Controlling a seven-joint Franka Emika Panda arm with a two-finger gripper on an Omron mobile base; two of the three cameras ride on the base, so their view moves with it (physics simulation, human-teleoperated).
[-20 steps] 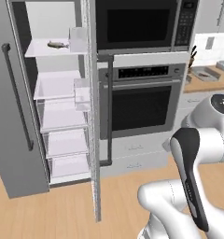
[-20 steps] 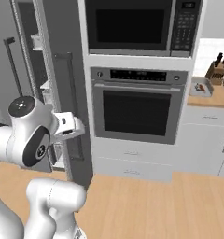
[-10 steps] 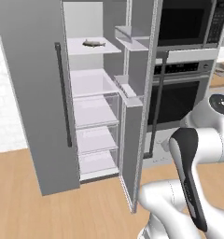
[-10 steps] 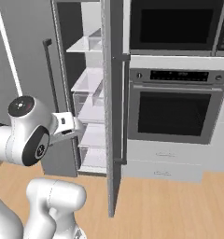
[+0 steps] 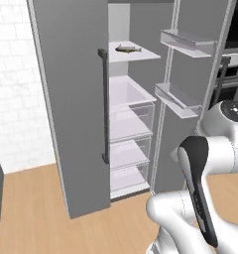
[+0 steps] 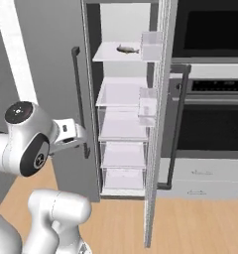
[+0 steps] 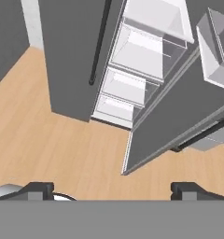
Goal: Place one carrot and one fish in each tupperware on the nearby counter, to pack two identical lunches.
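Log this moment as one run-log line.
stage: at open fridge | fish on top shelf | pincer open, empty, above floor | door ajar

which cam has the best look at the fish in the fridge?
Right base view. The fish lies side-on on the top shelf, facing the camera through the open door, nothing in front. The left base view also shows it, but more obliquely. The hand view looks down at the lower drawers and floor instead.
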